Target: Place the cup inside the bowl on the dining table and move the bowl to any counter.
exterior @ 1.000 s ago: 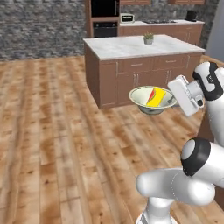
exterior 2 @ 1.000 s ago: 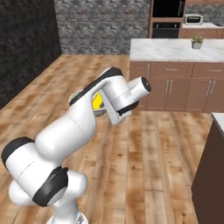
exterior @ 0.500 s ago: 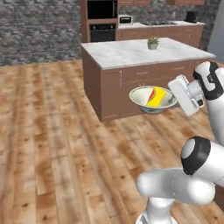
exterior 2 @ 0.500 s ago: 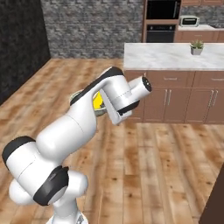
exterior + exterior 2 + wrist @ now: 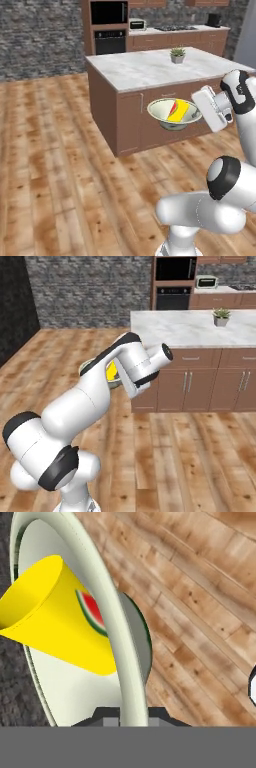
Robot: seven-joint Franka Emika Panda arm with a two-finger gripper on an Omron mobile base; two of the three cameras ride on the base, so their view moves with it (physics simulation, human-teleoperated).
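Note:
The pale cream bowl [image 5: 167, 116] hangs in the air in front of the robot, held level. The yellow cup [image 5: 179, 111] with its red patch lies on its side inside it. My gripper [image 5: 199, 111] is shut on the bowl's right rim. In the hand view the rim [image 5: 112, 612] runs between my gripper [image 5: 132, 713] fingertips, and the cup [image 5: 55, 624] rests in the bowl's hollow. In the right base view my arm covers most of the bowl, leaving the cup [image 5: 111, 372] as a yellow patch. The counter [image 5: 145, 70] stands just behind the bowl. The dining table is out of view.
A small potted plant [image 5: 177, 54] sits near the middle of the counter [image 5: 190, 331], toward its far side. Its brown cabinet front [image 5: 132, 122] faces me. A wall oven [image 5: 110, 20] and wall counters stand at the back. Wood floor [image 5: 55, 165] spreads out to the left.
The whole scene has shifted: the base has driven closer to the island, which now looms larger. The arm, bowl and cup keep the same pose relative to the base.

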